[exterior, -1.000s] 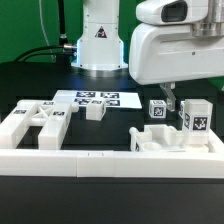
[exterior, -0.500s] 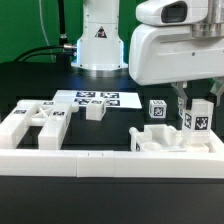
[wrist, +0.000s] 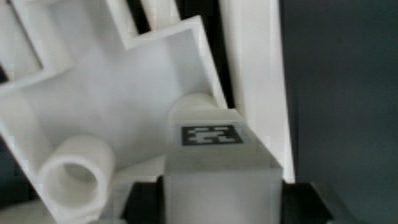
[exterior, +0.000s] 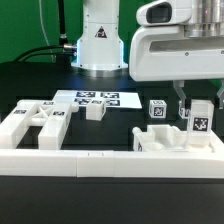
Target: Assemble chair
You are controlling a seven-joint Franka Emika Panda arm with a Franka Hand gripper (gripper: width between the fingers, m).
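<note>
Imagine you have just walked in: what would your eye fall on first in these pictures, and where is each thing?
The bulky white arm fills the top of the exterior view's right, its gripper straddling a tall tagged block and gripping it. Across the front runs a long white rail, with chunky white chair pieces behind it at the exterior view's left.
</note>
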